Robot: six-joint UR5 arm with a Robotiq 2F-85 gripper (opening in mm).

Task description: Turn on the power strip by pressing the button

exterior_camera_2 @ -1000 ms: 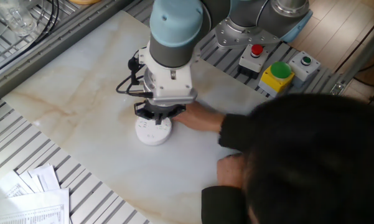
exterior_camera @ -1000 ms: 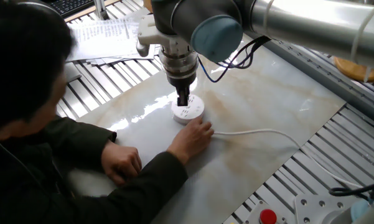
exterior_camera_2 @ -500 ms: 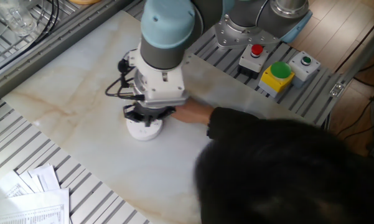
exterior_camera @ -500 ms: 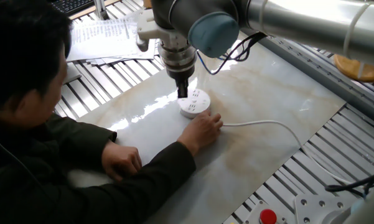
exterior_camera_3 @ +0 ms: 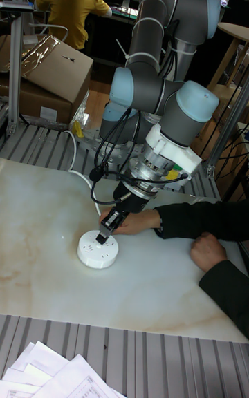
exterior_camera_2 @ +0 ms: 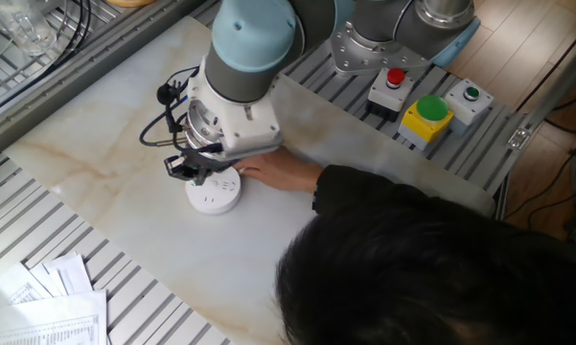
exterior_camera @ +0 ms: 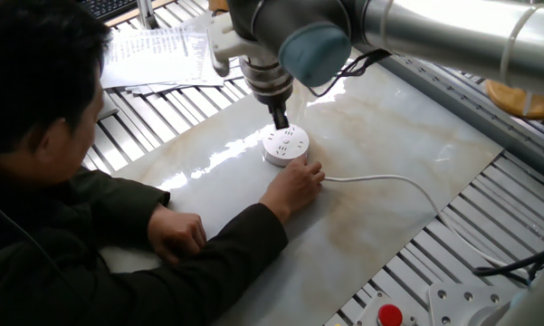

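Observation:
The power strip [exterior_camera: 286, 148] is a small round white puck with dark socket holes, lying on the marble slab. Its thin white cord [exterior_camera: 389, 179] trails off to the right. My gripper [exterior_camera: 279, 119] points down over the puck's far edge, its two dark fingers pressed together into one narrow tip. In the tall fixed view that gripper tip [exterior_camera_3: 103, 236] meets the top of the power strip [exterior_camera_3: 95, 251]. The other fixed view shows the gripper [exterior_camera_2: 199, 172] just above the power strip [exterior_camera_2: 214, 196]. The button itself is not discernible.
A person's hand [exterior_camera: 299, 185] rests against the puck's near side, and a second hand [exterior_camera: 176, 234] lies on the slab. The person's head [exterior_camera_2: 431, 278] blocks much of the other fixed view. Papers [exterior_camera: 154, 45] lie at the back left; a button box [exterior_camera_2: 426, 113] stands beyond the slab.
The hand slid the puck a little farther back and to the right. My gripper followed it and now stands over its far edge. The person's head leaned further in.

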